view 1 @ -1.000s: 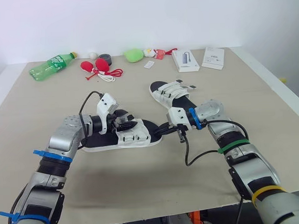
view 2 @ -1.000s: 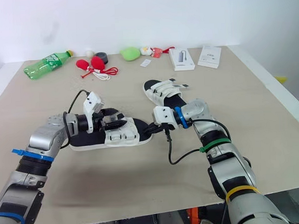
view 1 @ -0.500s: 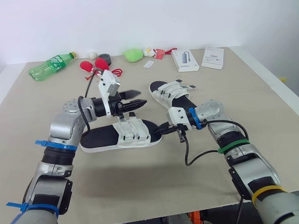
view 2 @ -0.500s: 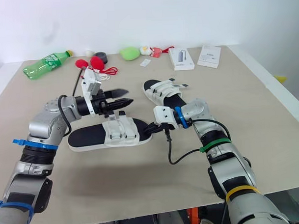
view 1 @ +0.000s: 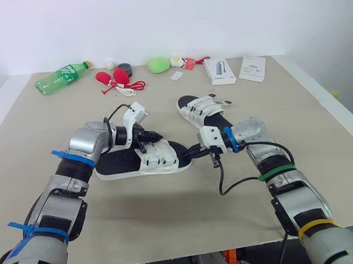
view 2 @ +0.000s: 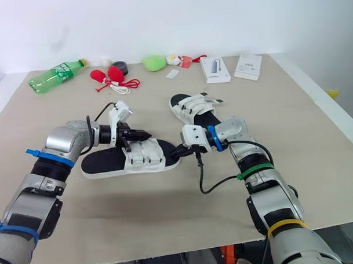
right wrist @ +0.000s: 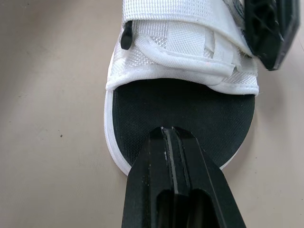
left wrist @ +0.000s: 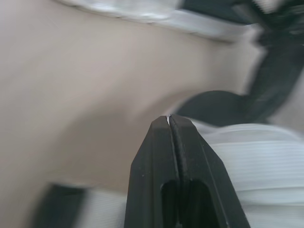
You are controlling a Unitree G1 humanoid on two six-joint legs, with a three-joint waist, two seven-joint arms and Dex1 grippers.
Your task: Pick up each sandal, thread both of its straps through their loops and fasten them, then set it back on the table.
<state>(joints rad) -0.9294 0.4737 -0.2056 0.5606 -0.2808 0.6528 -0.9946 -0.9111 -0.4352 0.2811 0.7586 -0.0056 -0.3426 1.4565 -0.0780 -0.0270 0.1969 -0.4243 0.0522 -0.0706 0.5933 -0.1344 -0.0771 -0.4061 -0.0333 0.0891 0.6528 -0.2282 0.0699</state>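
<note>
Lowered from before, left tool (view 1: 153, 136), pressed together, sits at the sandal's (view 1: 116, 163) straps (view 1: 158, 156).

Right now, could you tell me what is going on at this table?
The robot is working on the near sandal, which lies flat on the table. Its left gripper, fingers shut, is at the sandal's white straps, and its right gripper, also shut, points at the toe end. The second sandal lies further back, untouched.
</note>
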